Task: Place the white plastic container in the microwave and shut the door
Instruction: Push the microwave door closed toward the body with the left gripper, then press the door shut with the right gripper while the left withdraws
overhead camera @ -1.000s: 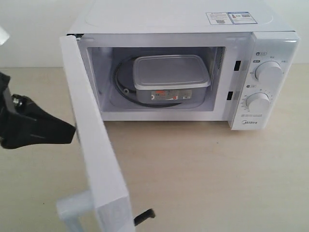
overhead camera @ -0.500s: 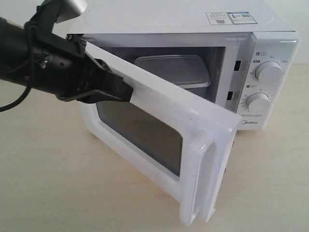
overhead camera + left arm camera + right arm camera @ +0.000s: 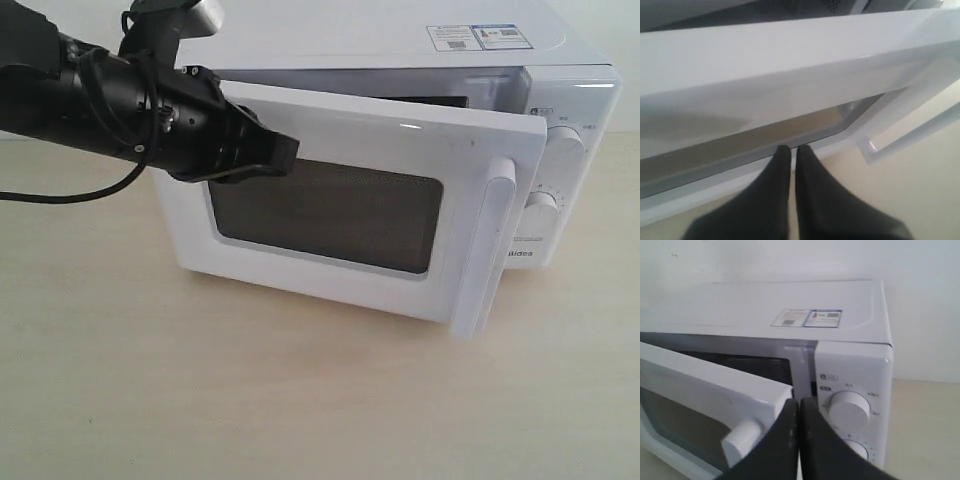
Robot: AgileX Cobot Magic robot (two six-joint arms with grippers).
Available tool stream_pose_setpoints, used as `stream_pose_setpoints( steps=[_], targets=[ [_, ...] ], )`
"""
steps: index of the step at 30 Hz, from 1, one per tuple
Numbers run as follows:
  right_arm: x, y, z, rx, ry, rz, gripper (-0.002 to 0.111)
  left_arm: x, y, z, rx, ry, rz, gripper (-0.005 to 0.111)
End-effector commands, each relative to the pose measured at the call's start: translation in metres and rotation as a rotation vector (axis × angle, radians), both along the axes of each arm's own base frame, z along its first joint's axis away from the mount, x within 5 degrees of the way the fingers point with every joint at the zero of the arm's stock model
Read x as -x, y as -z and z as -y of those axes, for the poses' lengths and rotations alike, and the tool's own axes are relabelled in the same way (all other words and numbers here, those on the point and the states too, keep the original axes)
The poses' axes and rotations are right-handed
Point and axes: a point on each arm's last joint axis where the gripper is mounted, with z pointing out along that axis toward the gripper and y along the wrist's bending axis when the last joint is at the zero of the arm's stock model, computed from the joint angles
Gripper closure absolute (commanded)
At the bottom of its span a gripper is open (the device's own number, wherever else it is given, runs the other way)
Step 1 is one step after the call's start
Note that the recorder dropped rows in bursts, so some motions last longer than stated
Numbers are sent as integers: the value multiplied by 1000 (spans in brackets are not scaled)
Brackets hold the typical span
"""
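Observation:
The white microwave [image 3: 380,40] stands at the back of the table. Its door [image 3: 330,215], with a dark window and a long white handle [image 3: 490,240], hangs ajar by a narrow gap. My left gripper [image 3: 283,150] is shut, its tips against the door's outer face near the window's top left corner. In the left wrist view the shut fingers [image 3: 785,160] touch the door [image 3: 765,55] at the window frame. My right gripper [image 3: 798,402] is shut and empty, facing the microwave [image 3: 790,305] between the door's free edge [image 3: 770,390] and the dial panel. The white plastic container is hidden behind the door.
Two round dials [image 3: 849,409] sit on the microwave's right panel, partly covered by the door's edge in the exterior view. Stickers [image 3: 475,37] lie on the microwave's top. Pale wooden table [image 3: 300,400] spreads in front. A black cable [image 3: 60,195] trails from the left arm.
The door has swung from wide open to almost shut, hiding the container. My left arm came in from the left and followed the door round, tips on its outer face.

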Motion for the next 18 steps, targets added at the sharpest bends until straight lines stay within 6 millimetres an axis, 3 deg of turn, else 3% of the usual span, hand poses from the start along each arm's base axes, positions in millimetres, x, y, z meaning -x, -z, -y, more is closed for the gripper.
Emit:
stream_pose_setpoints(
  steps=[1, 18],
  targets=[
    [2, -22, -7, -2, -87, 40, 108, -4, 2, 2, -5, -6, 14, 102],
    [11, -18, -22, -16, -273, -43, 109, -18, 5, 1, -1, -92, 93, 102]
  ],
)
